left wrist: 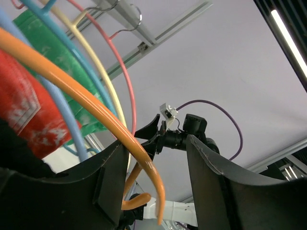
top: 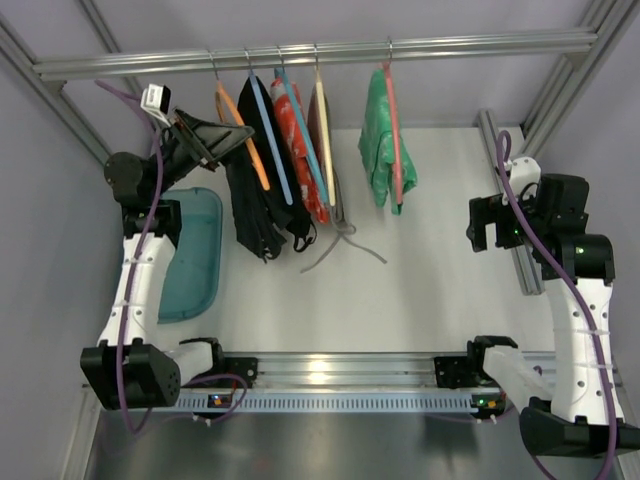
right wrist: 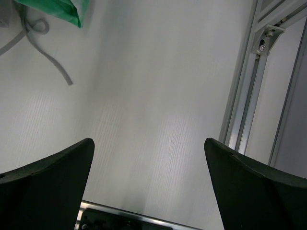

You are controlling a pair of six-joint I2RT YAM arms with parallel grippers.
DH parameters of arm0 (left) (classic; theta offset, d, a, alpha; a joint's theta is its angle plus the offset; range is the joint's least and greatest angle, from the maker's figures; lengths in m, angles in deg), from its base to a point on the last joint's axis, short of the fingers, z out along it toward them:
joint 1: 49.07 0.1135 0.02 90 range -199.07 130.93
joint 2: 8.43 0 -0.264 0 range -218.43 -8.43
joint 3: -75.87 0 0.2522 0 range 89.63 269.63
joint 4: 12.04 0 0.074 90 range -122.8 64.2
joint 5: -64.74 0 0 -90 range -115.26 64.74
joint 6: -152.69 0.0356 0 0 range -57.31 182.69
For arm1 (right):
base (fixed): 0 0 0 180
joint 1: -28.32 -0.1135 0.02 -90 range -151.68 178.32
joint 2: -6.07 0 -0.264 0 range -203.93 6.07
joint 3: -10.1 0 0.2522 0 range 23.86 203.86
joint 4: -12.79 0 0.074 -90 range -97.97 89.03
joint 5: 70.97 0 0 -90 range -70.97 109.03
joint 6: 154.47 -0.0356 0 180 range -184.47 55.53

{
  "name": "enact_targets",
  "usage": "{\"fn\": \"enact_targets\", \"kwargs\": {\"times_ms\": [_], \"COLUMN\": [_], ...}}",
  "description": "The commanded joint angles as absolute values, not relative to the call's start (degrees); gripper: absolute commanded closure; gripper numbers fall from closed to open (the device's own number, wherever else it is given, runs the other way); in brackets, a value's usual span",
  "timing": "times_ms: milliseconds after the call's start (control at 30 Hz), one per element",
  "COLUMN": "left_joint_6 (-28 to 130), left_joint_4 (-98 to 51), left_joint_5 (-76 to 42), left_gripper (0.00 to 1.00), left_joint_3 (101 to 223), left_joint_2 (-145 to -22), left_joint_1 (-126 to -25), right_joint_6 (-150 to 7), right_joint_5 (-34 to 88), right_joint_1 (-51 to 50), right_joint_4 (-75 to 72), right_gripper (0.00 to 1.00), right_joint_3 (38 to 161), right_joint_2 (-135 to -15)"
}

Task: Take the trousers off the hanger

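Observation:
The orange hanger hangs at the left end of the rail, with the black trousers draped down from it. My left gripper is raised at the hanger's left arm. In the left wrist view the orange hanger curves down between my open fingers, close to the left finger, with a wide gap to the right one. My left gripper is not closed on it. A dark patch of trousers shows at the left edge. My right gripper is open and empty over the table at the right.
Other garments hang on the rail: a black one on a blue hanger, a red one and a green one on a pink-red hanger. A teal tray lies at the left. A grey cord lies on the table.

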State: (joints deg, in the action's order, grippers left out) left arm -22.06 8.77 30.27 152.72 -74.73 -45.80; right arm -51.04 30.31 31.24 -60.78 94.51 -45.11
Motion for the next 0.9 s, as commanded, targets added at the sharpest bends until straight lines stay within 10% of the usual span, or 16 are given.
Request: {"fn": "enact_targets", "kwargs": {"times_ms": [0, 867], "left_joint_6": [-24.5, -16.6], "left_joint_4": [18.8, 24.8], "left_joint_5": [27.2, 31.3], "left_gripper": [0.45, 0.94], "left_joint_3": [159.2, 170.3], "left_joint_2": [-74.3, -75.1], "left_joint_1": [-46.0, -46.1], "right_joint_6": [-51.1, -51.0], "right_joint_5": [31.2, 34.6], "right_joint_1": [32.0, 32.0], "right_joint_4": [-58.8, -60.0], "right_gripper": [0.01, 0.01], "right_joint_3": [95.8, 97.9], "right_joint_2": [-44.6, -45.9]}}
